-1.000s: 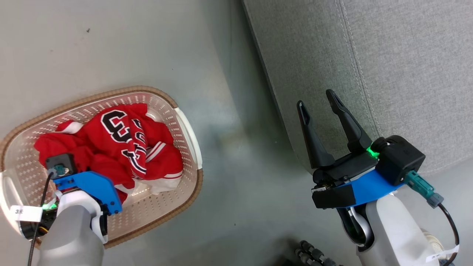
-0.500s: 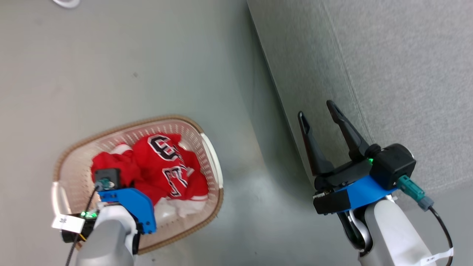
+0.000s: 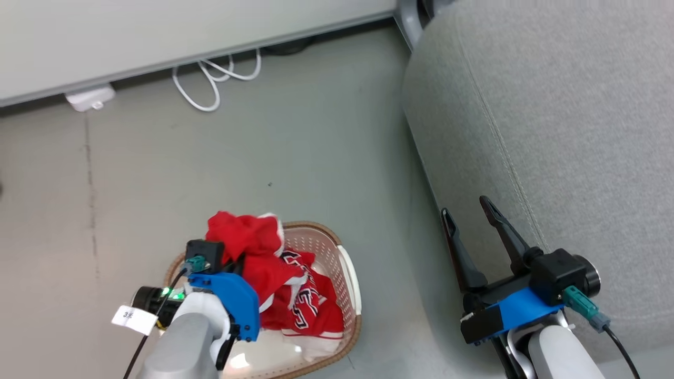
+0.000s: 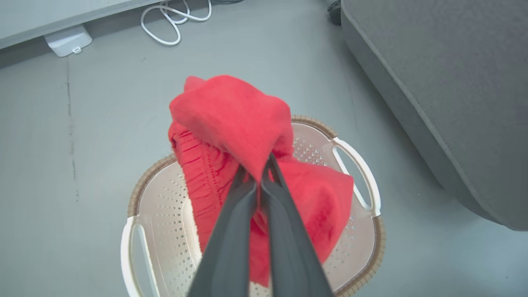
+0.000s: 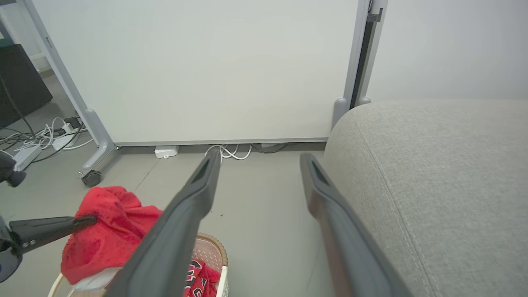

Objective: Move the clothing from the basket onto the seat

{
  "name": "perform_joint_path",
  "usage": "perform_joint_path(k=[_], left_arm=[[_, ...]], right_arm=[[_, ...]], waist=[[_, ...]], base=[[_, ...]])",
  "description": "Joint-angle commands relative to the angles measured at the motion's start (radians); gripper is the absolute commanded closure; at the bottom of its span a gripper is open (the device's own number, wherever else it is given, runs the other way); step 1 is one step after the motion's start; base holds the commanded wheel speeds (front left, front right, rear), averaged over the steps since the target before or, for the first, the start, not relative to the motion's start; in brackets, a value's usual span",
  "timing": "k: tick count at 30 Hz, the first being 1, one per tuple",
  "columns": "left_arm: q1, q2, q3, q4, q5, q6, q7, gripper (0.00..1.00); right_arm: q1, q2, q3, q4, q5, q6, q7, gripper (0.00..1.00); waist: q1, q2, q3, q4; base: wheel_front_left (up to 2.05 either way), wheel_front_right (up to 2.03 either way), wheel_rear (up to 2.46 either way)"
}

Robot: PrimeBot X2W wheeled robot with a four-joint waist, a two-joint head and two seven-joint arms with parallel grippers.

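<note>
Head view: the seat (image 3: 553,131), a big grey sofa, takes up the right side, and nothing red lies on it yet. The basket (image 3: 352,284) stands on the floor to its left, apart from it. The plain red garment (image 3: 239,234) hangs bunched above the basket, its lower folds trailing down inside. The jersey (image 3: 310,313) lies in the basket beneath, touching it. In the left wrist view, the left gripper (image 4: 260,171) is clamped on a fold of the plain garment, cloth pinched right at the fingertips. The right gripper (image 3: 466,207) hovers by the sofa's front edge, jaws spread wide, nothing in them.

To my eye the pinch is shallow, so the cloth could slip free on the swing across and drop on the floor between basket and sofa. The trailing folds might also drag the jersey up or catch the rim and tip the basket.

The jersey's black-and-white lettering is too crumpled to read. A small white tag (image 3: 128,316) on the left wrist begins with "3"; the rest is too small.
</note>
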Motion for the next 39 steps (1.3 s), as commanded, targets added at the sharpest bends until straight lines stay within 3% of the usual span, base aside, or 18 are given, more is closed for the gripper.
perform_joint_path(k=[1,10,19,29,39], left_arm=[[0.015,-0.001,-0.03,-0.028,-0.02,-0.005,-0.006,1.0],[0.01,-0.001,-0.251,-0.252,-0.179,-0.007,-0.006,1.0],[-0.06,-0.001,-0.368,-0.39,-0.257,-0.007,-0.011,1.0],[-0.163,-0.001,-0.419,-0.49,-0.317,0.024,0.007,1.0],[-0.158,-0.001,-0.435,-0.505,-0.324,0.044,-0.002,1.0]], right_arm=[[0.015,-0.003,-0.003,0.003,-0.005,0.0,-0.004,0.0],[0.057,-0.003,-0.016,0.013,-0.029,0.0,-0.004,0.0],[0.081,-0.003,-0.019,0.022,-0.043,0.0,-0.004,0.0],[0.087,-0.003,-0.008,0.033,-0.038,0.0,-0.004,0.0],[0.096,-0.003,-0.009,0.039,-0.039,0.0,-0.004,0.0]], waist=[[0.0003,-0.0001,-0.052,0.047],[0.0003,-0.0001,-0.126,0.096],[0.0003,-0.0001,-0.167,0.135],[0.0003,-0.0001,-0.187,0.163],[0.0003,-0.0001,-0.209,0.168]], base=[[0.0,0.0,0.0],[0.0,0.0,0.0],[0.0,0.0,0.0],[0.0,0.0,0.0],[0.0,0.0,0.0]])
